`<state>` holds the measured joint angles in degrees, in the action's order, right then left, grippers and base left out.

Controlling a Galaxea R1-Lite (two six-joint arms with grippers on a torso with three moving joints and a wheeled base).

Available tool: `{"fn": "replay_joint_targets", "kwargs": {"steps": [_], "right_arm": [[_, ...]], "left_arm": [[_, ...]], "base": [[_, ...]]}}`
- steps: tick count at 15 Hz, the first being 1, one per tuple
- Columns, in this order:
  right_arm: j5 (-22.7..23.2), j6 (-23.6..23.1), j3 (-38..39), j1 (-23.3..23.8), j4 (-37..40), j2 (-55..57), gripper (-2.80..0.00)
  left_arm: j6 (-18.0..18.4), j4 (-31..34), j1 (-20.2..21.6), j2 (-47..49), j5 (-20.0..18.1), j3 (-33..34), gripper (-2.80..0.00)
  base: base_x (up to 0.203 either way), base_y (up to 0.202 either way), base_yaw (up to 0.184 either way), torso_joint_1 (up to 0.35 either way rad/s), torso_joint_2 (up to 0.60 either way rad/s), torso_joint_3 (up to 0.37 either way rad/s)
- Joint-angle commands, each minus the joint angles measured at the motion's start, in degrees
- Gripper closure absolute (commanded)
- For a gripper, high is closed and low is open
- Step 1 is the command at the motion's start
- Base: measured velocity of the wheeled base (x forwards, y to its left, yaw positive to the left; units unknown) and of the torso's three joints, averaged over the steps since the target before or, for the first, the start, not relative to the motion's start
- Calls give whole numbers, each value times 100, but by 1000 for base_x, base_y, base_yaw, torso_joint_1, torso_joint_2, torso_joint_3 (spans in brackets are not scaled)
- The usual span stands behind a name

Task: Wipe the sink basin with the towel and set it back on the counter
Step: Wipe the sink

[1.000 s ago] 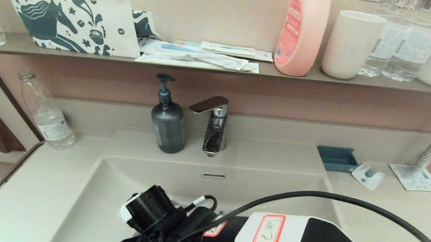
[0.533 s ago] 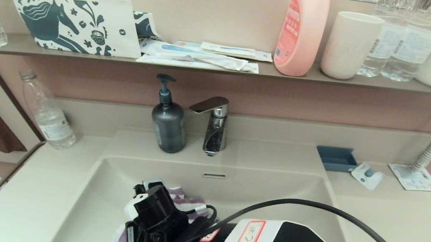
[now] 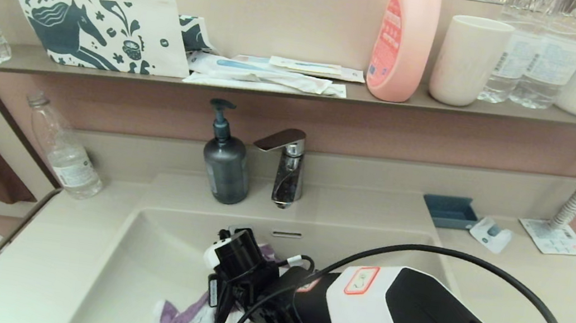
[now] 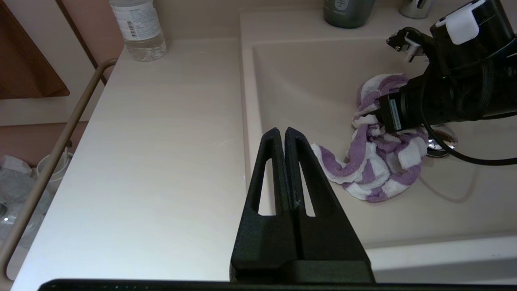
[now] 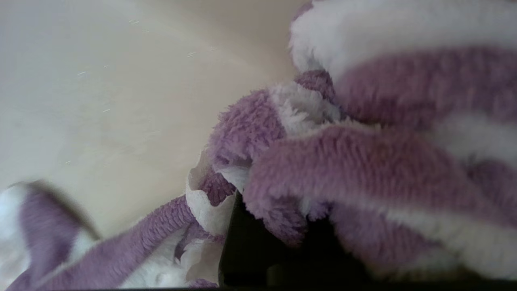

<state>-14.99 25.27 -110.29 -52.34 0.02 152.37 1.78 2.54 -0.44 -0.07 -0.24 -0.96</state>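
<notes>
The purple-and-white striped towel [image 3: 181, 322] lies bunched on the floor of the cream sink basin [image 3: 156, 255], beside the chrome drain plug [image 4: 437, 148]. My right gripper [image 5: 278, 242] is down in the basin, shut on the towel [image 5: 343, 161], whose folds cover the fingers. In the head view the wrist camera hides those fingers. The towel's loose end [image 4: 343, 165] trails toward the basin's left wall [image 4: 278, 85]. My left gripper [image 4: 284, 133] is shut on nothing. It hovers over the counter [image 4: 161, 141] at the basin's left rim, out of the head view.
A grey soap dispenser [image 3: 224, 164] and chrome faucet [image 3: 287, 168] stand behind the basin, above the overflow slot [image 3: 286, 234]. A water bottle [image 3: 63, 155] stands back left, a blue tray [image 3: 450, 211] back right. The shelf [image 3: 286, 91] carries a horse-print pouch [image 3: 98, 28], pink bottle, cups.
My right arm has swept from the basin's near side toward the back and right, dragging the towel along. More of the towel now trails into view at the left. The left gripper's earlier place is not shown.
</notes>
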Motion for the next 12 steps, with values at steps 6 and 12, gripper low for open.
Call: {"fn": "replay_joint_targets", "kwargs": {"steps": [6,12], "right_arm": [[-252,4,687,578,-5,-287,0],[-398,7,1530,1025,-55,-627,0]], "left_arm": [[0,1,0,7,-2,0,0],[6,1,0,7,-2,0,0]], "base": [[0,0,0,0,0,0],[0,0,0,0,0,0]]}}
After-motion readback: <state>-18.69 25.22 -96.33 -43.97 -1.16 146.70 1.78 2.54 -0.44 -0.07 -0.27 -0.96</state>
